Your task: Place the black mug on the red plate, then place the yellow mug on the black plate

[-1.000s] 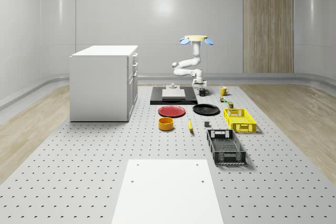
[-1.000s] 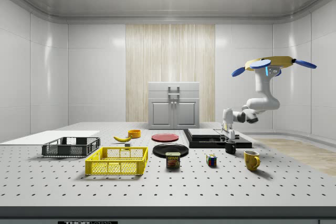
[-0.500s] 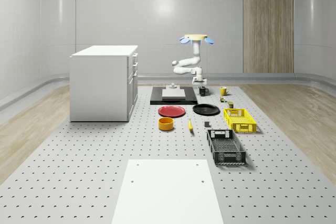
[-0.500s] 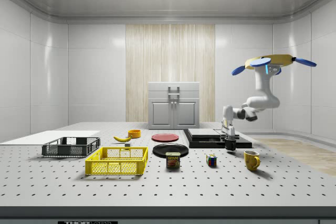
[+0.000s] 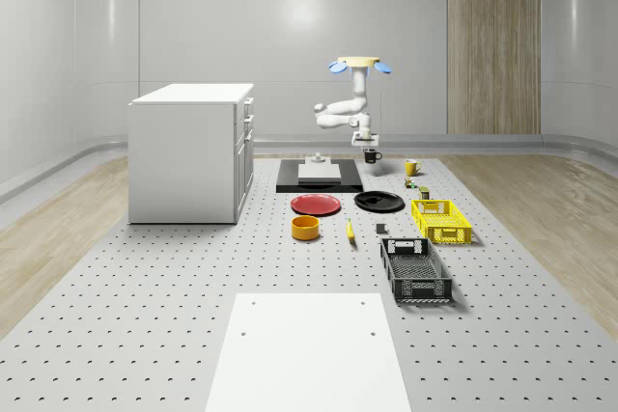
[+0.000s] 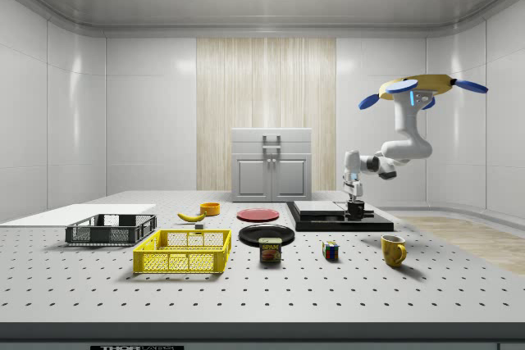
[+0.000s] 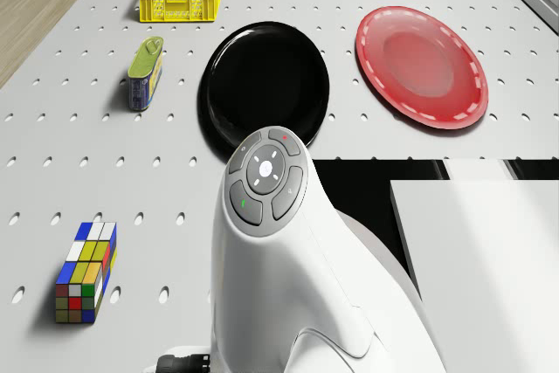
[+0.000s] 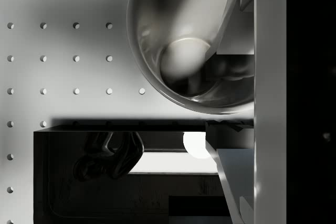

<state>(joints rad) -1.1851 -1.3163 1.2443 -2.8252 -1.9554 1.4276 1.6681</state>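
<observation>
Grey perforated tabletop (image 5: pixel 145 335) spreads under everything, in a pale-walled room. Held clear above it is the glossy black mug (image 5: pixel 372 155), clamped between the fingers of the white two-finger gripper (image 6: pixel 355 205); in the wrist view its rim (image 8: pixel 189 45) sits against one finger (image 8: pixel 261 77). It hangs just past the right edge of the flat black base slab (image 6: pixel 338 220). The quadrotor drone (image 6: pixel 417 88) hovers above and behind. Nearer lie the round black plate (image 7: pixel 265 83) and, beside it, the red plate (image 7: pixel 421 65). The yellow mug (image 6: pixel 393 249) stands apart on the table, near a colourful puzzle cube (image 7: pixel 84 272).
</observation>
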